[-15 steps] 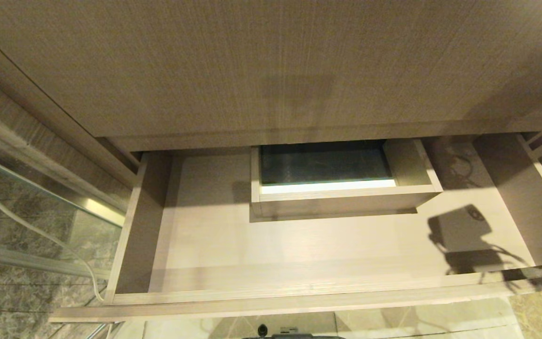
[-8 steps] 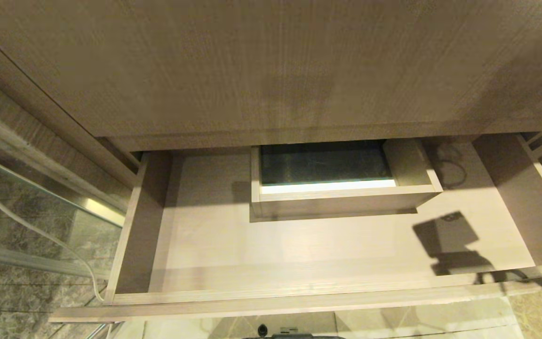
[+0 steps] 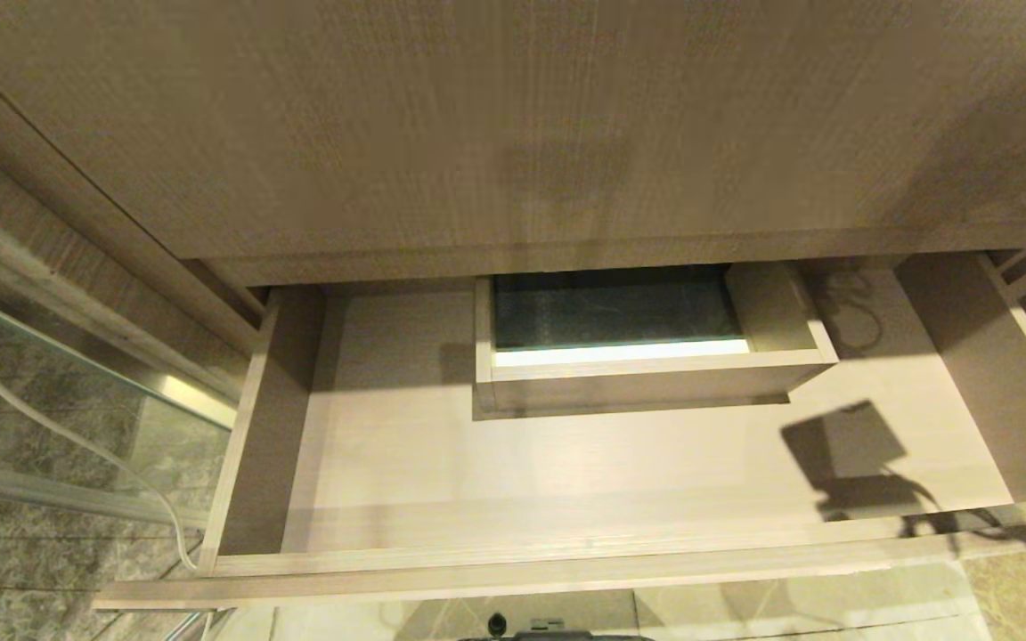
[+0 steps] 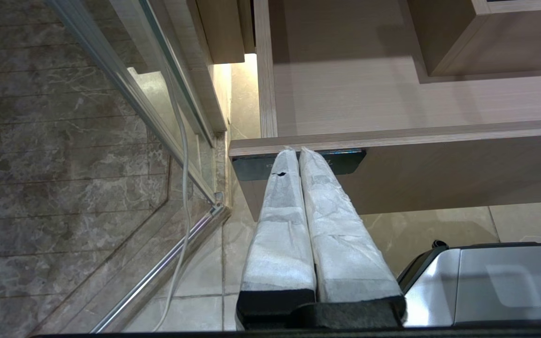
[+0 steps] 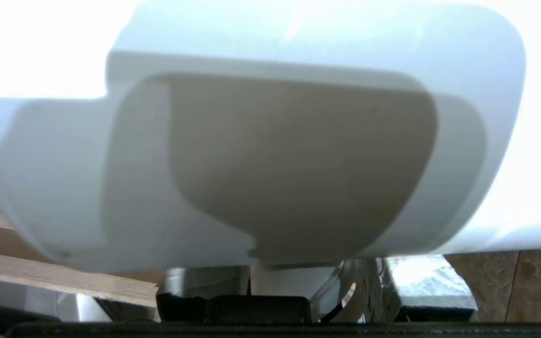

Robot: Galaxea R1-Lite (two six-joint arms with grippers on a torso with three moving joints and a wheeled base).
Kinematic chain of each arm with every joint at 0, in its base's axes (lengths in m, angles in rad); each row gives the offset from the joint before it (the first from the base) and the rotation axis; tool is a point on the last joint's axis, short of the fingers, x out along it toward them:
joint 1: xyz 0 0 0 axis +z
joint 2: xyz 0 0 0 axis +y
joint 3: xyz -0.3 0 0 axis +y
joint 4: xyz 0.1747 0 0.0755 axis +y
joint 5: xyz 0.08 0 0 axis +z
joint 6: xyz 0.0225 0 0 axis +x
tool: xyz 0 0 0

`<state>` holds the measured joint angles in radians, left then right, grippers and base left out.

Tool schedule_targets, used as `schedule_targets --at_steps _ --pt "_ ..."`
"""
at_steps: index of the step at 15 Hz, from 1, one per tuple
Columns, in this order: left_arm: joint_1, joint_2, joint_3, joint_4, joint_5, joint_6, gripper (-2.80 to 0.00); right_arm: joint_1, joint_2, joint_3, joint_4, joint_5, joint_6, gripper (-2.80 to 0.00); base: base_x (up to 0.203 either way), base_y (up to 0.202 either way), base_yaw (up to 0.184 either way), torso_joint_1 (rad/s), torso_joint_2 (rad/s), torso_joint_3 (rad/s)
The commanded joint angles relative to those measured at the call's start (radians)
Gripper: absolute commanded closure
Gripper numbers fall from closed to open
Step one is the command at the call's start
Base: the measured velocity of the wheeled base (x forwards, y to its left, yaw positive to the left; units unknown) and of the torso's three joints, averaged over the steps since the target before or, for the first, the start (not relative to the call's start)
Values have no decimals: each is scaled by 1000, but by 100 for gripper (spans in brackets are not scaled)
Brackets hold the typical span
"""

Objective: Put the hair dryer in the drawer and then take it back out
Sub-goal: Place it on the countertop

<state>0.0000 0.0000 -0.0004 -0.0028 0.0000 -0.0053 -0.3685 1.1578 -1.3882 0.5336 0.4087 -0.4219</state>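
While clamped, right tool point(image 5: 294, 277) grips hair dryer point(image 5: 270, 155)

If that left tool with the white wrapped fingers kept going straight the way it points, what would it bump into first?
Most likely the dark label at the left end of the drawer front: the left tool, shut, points right at it, though depth is hard to judge.

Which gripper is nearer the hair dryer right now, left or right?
Right. The right gripper holds the hair dryer; the left gripper, shut, sits at the drawer front's label end.
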Motion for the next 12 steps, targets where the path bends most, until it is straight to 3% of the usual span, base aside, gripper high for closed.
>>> schedule_targets --at_steps 1,7,12 --pt "0 2 -1 0 1 -1 0 -1 -9 14 -10 2 -3 0 0 0 0 0 0 0" --pt "0 1 0 0 1 -1 0 -12 -16 30 -33 1 -3 0 0 0 0 173 -110 -96" --pt "0 1 0 0 1 -1 0 -12 -41 54 -70 1 -3 0 0 0 0 201 -563 -191"
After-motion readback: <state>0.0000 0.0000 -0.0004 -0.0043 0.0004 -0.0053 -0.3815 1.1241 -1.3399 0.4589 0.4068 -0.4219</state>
